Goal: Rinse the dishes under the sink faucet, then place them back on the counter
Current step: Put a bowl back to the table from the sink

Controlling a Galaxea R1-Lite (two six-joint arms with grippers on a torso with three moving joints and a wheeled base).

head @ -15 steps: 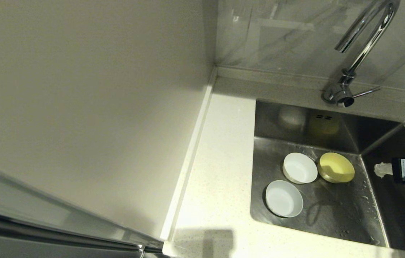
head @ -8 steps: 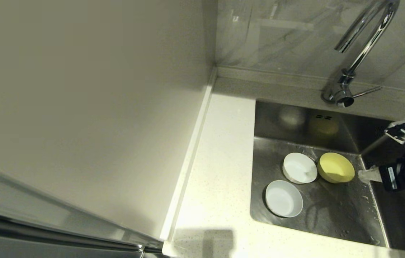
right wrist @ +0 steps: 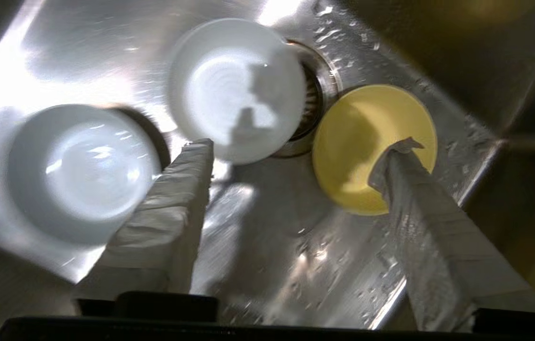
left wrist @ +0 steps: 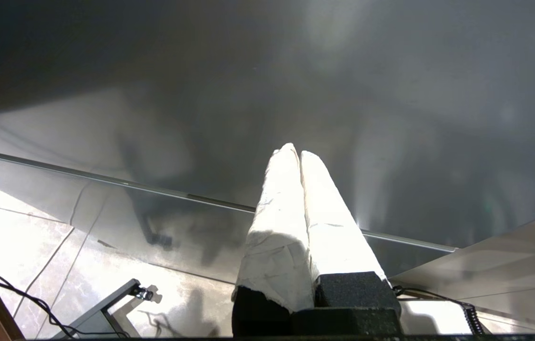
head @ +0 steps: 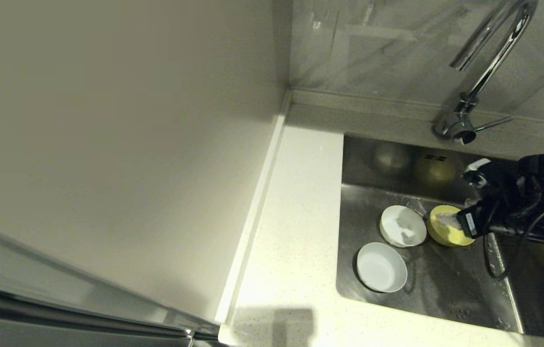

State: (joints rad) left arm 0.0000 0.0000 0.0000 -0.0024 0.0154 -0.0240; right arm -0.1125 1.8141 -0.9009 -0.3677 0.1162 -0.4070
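Note:
Three bowls lie in the sink: pale blue-grey nearest the front, white and yellow behind it. My right gripper reaches in from the right and hangs open over the yellow bowl. In the right wrist view the right gripper is wide open. One finger overlaps the yellow bowl; the other ends between the white bowl and the pale bowl. Whether it touches a bowl I cannot tell. The left gripper is shut on nothing, parked out of the head view.
The chrome faucet with its side lever stands behind the sink, no water running. The white bowl half covers the drain strainer. The speckled counter lies left of the basin, bounded by a cream wall panel. Droplets wet the sink floor.
My right arm has swung left from the sink's right edge down into the basin, over the yellow bowl. Its shadow now falls on the white bowl. The bowls have not moved.

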